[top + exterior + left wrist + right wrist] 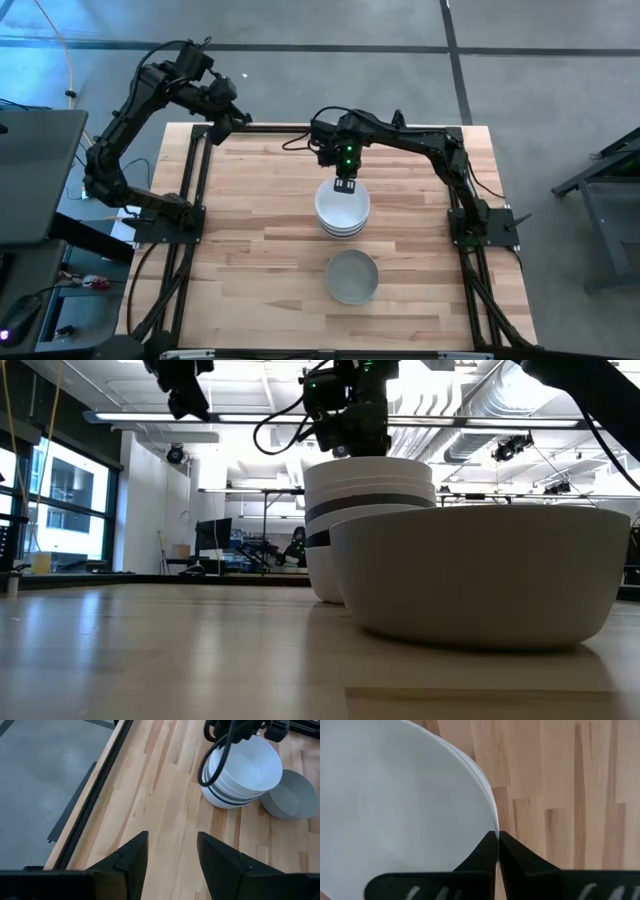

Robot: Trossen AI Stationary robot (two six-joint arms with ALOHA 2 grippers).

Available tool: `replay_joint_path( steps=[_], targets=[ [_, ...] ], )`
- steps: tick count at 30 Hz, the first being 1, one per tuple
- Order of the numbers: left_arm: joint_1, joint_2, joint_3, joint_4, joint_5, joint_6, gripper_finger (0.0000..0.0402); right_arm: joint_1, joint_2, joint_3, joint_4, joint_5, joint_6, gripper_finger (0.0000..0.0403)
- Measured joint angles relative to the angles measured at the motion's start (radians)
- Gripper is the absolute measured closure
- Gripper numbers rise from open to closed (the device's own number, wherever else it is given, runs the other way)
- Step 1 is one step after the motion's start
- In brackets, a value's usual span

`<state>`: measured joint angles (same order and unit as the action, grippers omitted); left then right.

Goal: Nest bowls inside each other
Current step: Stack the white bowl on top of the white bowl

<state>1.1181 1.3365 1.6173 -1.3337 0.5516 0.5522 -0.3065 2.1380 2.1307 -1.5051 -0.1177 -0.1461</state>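
The wooden table fills the middle of the high view, dark frame rails along its left and right edges. At its centre stands the stack of bowls, white ones nested with a dark band partway down. Just below it in the frame, close beside it, sits a lone grey bowl, which in the low view blocks the stack's lower right. The right gripper sits at the stack's upper edge, fingers pinched on the top bowl's rim. The left gripper hovers over the table's upper-left corner, fingers apart, holding nothing.
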Motion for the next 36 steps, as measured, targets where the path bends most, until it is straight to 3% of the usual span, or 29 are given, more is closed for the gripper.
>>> replay_joint_path(
  steps=[17, 21, 36],
  targets=[
    [-0.015, 0.0, 0.0, 0.0, -0.001, 0.0, 0.0243, 0.001, -0.002, -0.06, 0.026, -0.012, 0.007, 0.0403],
    [-0.015, 0.0, 0.0, 0.0, -0.002, 0.0, 0.0243, -0.002, -0.001, -0.04, 0.032, -0.067, 0.007, 0.0398],
    [-0.015, 0.0, 0.0, 0.001, -0.002, -0.001, 0.0243, -0.014, 0.0, 0.016, 0.034, -0.1, 0.006, 0.025]
  ],
)
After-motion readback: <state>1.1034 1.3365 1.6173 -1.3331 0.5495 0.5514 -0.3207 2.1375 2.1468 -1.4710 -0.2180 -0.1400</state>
